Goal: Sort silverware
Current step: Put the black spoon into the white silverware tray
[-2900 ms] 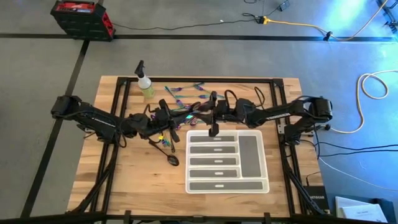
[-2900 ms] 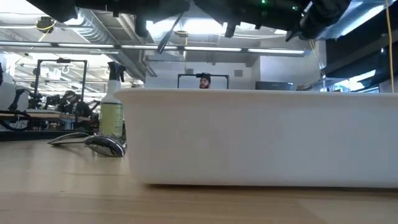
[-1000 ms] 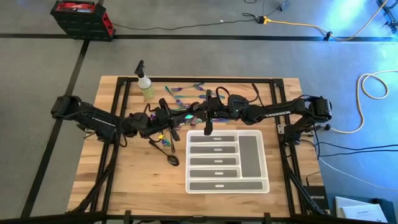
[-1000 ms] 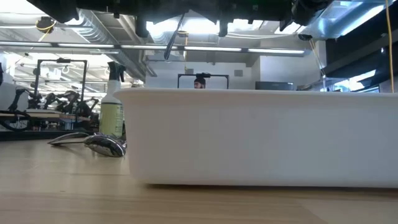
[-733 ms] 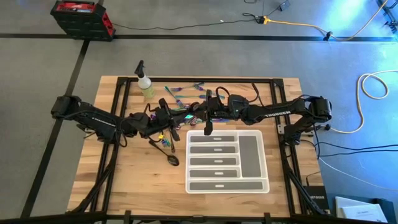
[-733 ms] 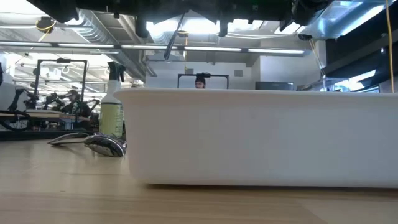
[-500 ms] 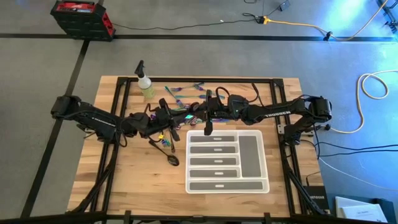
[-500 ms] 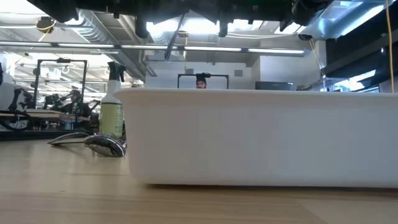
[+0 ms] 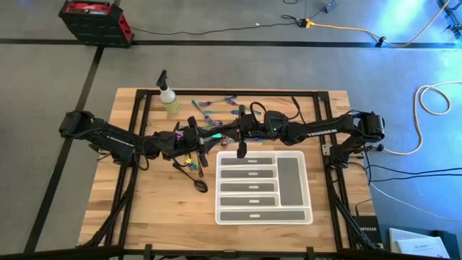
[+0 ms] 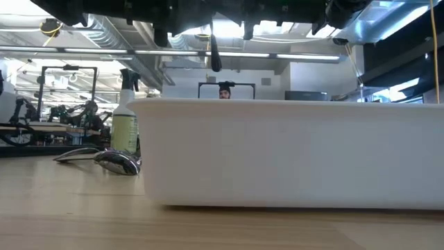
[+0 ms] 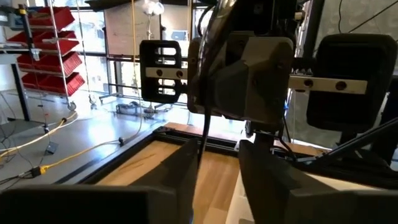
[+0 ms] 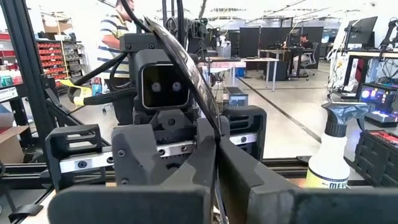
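A dark slim piece of silverware (image 10: pixel 214 48) hangs above the far rim of the white compartment tray (image 9: pixel 299 209), with my right gripper (image 9: pixel 242 135) shut on it. Facing it from the table's left, my left gripper (image 9: pixel 216 136) is open. In the left wrist view its fingers (image 11: pixel 266 177) stand either side of the dark shaft (image 11: pixel 201 127). Iridescent silverware (image 9: pixel 209 110) lies scattered at the table's far middle. Dark spoons (image 9: pixel 195 177) lie left of the tray. My right gripper pinches the dark piece's shaft (image 12: pixel 209 132) between its two fingers (image 12: pixel 186 180), partway along its length. The fingers come level from the table's right and lie across it. The piece hangs upright, its lower end (image 10: pixel 216 64) clear of the tray.
A yellow-green spray bottle (image 9: pixel 170 101) stands at the far left of the table. The tray's tall white wall (image 10: pixel 291 153) fills the low view, with spoons (image 10: pixel 111 161) lying left of it. People show in the room beyond the table.
My left gripper has opened and let go of the dark piece. The piece, slanted before, has passed into my right gripper's hold and now hangs straight down. Both arms have stayed in place.
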Robot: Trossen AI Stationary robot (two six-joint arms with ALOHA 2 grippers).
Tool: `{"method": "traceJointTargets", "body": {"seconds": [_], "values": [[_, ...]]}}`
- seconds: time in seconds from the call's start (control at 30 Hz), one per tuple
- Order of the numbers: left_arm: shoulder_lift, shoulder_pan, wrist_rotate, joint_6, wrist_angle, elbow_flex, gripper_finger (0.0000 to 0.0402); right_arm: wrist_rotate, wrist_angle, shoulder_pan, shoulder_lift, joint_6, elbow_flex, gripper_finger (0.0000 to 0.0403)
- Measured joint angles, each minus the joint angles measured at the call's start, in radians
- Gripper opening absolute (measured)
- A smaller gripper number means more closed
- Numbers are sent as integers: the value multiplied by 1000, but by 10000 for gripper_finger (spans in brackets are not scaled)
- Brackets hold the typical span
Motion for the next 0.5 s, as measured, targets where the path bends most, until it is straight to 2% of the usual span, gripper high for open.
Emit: {"method": "traceJointTargets", "body": {"seconds": [0.2,0.37,0.5], "values": [[0,6,0,-5,1,0,134,6,-1,-1,0,0,1,2],[0,6,-1,5,-2,0,136,6,-3,-1,0,-1,1,1],[0,6,-39,25,-43,0,136,-4,-8,-1,0,-5,1,1]]}}
